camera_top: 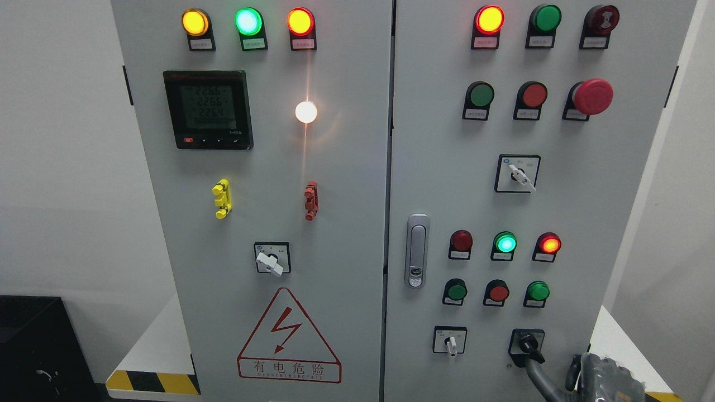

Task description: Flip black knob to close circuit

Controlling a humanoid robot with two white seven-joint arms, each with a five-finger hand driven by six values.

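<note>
Right hand cropped; black knob visible

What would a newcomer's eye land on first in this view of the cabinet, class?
Probably the glaring white lamp on the left door, right of the digital meter. Next, the red mushroom button at upper right. At the bottom right, the right hand sits just below the black knob.

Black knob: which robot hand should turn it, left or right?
Right. The right hand shows at the bottom right, just beside the black knob on the cabinet's lower right. No left hand is in view.
</note>
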